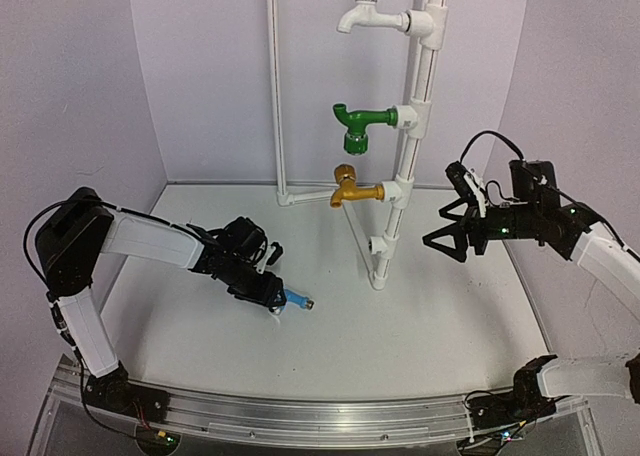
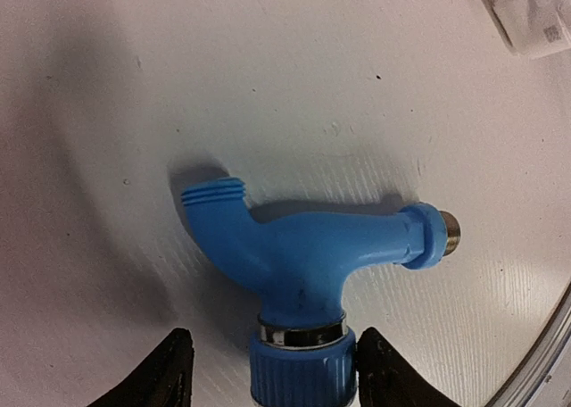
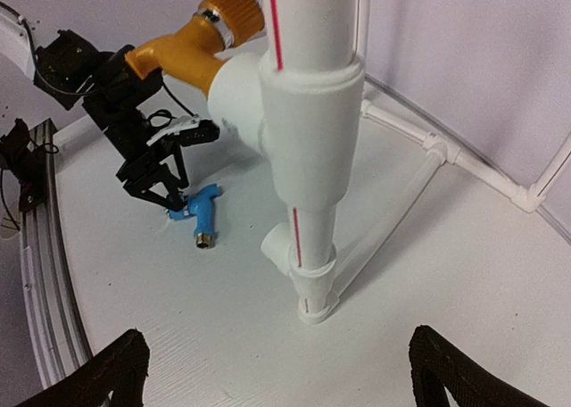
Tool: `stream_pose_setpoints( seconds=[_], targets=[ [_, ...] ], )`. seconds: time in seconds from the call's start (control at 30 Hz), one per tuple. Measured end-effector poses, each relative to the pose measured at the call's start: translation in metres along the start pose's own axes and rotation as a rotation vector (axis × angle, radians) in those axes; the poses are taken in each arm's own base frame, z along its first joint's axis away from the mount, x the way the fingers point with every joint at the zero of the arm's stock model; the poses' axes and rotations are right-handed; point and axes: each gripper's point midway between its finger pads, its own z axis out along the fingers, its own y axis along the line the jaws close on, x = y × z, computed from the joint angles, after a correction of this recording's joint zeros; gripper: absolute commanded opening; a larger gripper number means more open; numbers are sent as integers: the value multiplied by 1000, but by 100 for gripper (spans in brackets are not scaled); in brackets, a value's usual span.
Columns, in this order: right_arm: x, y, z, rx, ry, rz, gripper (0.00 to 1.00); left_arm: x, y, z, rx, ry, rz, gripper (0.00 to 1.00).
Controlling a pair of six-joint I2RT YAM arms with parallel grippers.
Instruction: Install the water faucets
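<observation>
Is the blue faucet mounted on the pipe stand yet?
No, the blue faucet lies on the table between the fingers of the left gripper, and the lowest fitting on the pipe stand is bare.

- No word, number or brand can be read in any view.
- White fitting, well beyond the left jaws and to their right: faint grey print, too blurred to read.
- White pipe, ahead of the right jaws: a thin red line along it, no lettering.
</observation>
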Motion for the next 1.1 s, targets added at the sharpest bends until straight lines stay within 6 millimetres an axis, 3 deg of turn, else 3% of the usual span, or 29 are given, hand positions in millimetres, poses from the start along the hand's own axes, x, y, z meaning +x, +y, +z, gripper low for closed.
stream_pose_setpoints(
  seconds=[0.17, 0.4, 0.53, 0.73, 1.0, 1.1],
  targets=[
    [21, 20, -1, -100, 73, -11, 90, 5, -3, 5, -32, 14, 0, 42],
    [42, 51, 2, -212, 159, -61, 83, 3, 0, 7, -68, 1, -31, 12],
    [49, 70, 9, -278, 191, -92, 79, 5, 1, 3, -61, -38, -71, 5],
    [50, 96, 25, -349, 211, -141, 76, 3, -11, -35, 0, -188, -83, 2],
    [37, 115, 62, -384, 167, -147, 69, -19, -84, -119, 138, -555, 97, 1],
    [32, 124, 73, -409, 160, -130, 67, -17, -109, -133, 138, -635, 182, 0]
  ],
)
